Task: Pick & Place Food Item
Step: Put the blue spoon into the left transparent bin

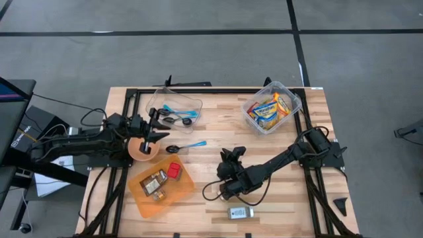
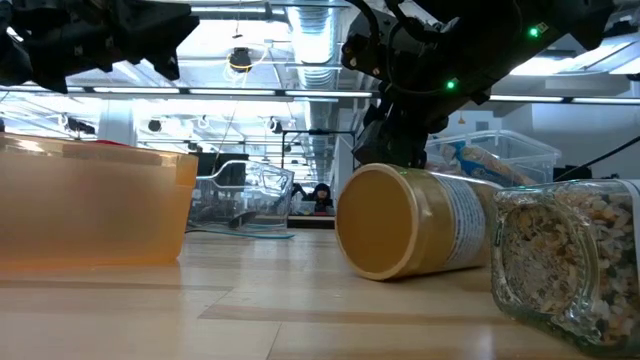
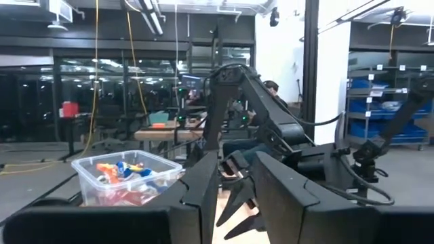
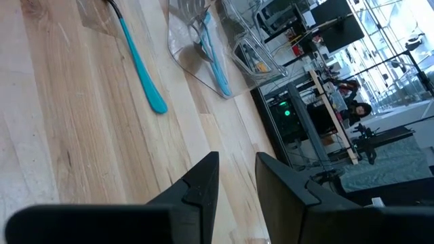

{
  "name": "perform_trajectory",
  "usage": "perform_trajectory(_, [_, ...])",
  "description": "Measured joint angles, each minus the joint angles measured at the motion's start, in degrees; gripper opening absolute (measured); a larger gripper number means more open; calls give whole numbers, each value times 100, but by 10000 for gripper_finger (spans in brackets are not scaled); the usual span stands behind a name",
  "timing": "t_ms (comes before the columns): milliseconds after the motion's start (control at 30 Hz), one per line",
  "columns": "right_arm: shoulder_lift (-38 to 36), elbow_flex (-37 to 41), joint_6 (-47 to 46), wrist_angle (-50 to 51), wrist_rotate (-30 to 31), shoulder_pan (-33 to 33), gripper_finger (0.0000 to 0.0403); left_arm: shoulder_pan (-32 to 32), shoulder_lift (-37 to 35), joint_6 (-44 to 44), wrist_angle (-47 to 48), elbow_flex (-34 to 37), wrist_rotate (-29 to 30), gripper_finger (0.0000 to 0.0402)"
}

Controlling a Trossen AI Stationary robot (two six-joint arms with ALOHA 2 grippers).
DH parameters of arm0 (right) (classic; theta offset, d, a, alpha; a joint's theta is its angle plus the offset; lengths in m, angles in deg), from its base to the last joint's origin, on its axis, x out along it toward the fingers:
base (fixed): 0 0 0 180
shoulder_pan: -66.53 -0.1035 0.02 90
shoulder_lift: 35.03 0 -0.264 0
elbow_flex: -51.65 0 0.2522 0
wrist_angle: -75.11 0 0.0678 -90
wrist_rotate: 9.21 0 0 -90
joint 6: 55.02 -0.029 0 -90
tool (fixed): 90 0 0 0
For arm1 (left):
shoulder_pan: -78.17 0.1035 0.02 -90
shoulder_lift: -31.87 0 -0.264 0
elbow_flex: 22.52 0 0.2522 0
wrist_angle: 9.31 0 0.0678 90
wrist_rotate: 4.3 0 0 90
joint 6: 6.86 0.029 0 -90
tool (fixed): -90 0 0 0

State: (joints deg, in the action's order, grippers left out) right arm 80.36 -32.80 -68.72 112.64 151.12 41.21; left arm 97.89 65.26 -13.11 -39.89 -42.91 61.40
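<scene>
Near edge: jar lying on its side on the table, nothing touching it. Right gripper just behind it, mid-table – fingers narrow, nothing between them. Orange tray front-left holds food packs. Left gripper over the plastic bowl, narrow gap, empty. Far side: utensil bin, snack bin.

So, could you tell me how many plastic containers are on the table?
4: a clear bin of utensils at the far left, a clear bin of snacks at the far right, an orange tray near the front left, and a peach-orange bowl at the left.
</scene>
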Motion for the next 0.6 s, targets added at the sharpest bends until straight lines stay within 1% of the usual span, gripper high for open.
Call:
perform_trajectory(133, [0, 0, 2, 0, -2, 0, 92, -4, 0, 121, 5, 0, 34, 91])
perform_trajectory(600, [0, 0, 1, -21, -2, 0, 92, -2, 0, 126, 143, 0, 29, 91])
